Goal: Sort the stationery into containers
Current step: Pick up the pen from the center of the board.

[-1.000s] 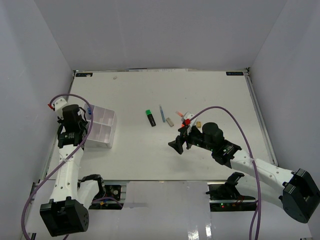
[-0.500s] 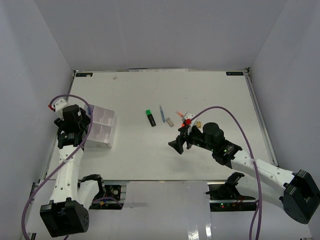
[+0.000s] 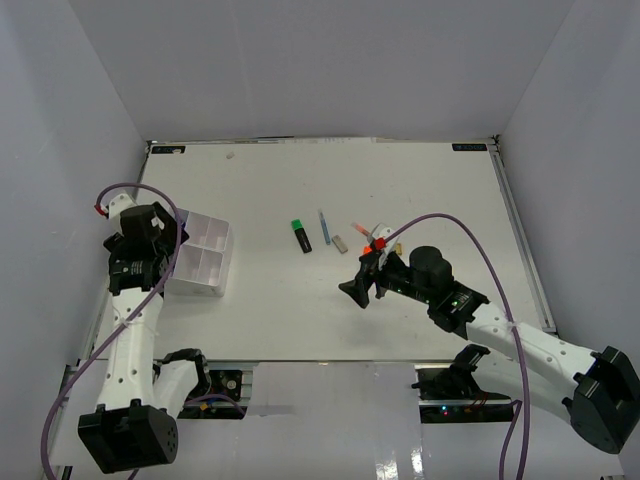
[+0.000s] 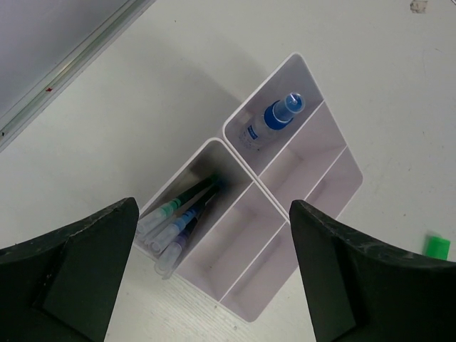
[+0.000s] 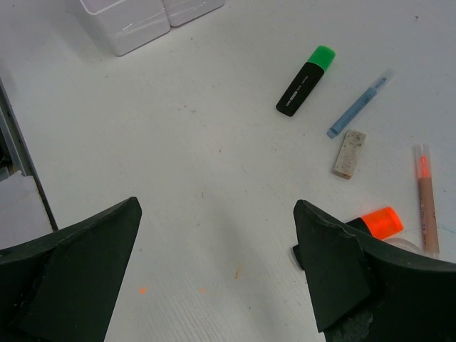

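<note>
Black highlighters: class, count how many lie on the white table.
2. The green-capped black highlighter lies beside the thin blue pen. The orange-capped black highlighter sits partly hidden behind the right gripper. More may be hidden.

Left arm (image 3: 130, 345): white moulded links, black joint housings, boxy black base unit (image 3: 128, 438). A purple cable (image 3: 125, 185) runs along it in loose loops, with a small red tag (image 3: 101, 211) near the wrist.

Right arm (image 3: 525, 345): matching white links, black cylindrical wrist motor (image 3: 430, 266), black shoulder block (image 3: 600, 400), and a second purple cable (image 3: 432, 215).

Jaws on both wrists: matte black, with broad wedge-shaped fingers (image 4: 71, 278).
</note>
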### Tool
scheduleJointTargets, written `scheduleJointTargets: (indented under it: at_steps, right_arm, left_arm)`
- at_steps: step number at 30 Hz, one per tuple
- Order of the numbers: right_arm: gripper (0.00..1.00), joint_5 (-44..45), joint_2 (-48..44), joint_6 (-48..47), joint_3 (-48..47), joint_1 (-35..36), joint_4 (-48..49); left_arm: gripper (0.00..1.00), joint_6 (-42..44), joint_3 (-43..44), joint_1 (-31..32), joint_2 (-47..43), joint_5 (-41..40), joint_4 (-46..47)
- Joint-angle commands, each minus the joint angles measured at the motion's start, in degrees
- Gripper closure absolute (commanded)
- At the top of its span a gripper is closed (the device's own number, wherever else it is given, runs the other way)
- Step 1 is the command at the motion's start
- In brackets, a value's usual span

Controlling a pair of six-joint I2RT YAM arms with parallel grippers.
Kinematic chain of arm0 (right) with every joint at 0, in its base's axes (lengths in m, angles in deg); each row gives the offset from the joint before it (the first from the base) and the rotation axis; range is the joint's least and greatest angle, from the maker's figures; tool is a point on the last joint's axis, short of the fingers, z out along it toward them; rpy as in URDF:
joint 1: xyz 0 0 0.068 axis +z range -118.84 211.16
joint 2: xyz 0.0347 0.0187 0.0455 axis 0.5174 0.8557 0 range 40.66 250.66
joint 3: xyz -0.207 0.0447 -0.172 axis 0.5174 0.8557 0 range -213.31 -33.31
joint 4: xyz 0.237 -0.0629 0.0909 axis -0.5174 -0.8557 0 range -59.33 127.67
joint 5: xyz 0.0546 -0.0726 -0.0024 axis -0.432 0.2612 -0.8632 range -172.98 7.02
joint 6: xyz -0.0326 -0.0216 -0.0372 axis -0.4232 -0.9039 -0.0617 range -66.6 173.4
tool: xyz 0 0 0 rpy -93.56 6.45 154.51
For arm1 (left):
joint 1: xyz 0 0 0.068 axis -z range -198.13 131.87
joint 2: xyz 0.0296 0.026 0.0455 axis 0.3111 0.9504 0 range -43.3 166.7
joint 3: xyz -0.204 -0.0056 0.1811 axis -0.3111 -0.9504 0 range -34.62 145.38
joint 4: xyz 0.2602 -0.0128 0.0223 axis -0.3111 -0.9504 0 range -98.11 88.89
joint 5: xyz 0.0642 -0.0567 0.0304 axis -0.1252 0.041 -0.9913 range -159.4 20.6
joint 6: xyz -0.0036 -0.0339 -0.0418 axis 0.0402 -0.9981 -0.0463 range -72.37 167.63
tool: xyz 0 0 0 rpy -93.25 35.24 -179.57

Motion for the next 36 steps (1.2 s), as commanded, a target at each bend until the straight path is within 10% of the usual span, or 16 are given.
scheduleJointTargets:
  at_steps: [1, 16, 36]
  right_arm:
    - [0.06, 0.9, -1.2, -0.3, -1.1, 0.0, -0.1]
    - [0.1, 15.9, -4.0, 7.2, -4.5, -0.1, -8.9]
    - [0.0, 23.8, 14.5, 14.1, -14.1, -11.5, -20.1]
  left_arm:
    - [0.02, -0.5, 3.7, -0.3, 0.1, 2.4, -4.3]
    - [0.02, 1.5, 11.4, -0.4, -0.9, 9.3, -11.8]
    - [0.02, -0.4, 14.6, 0.4, 2.2, 46.3, -7.9]
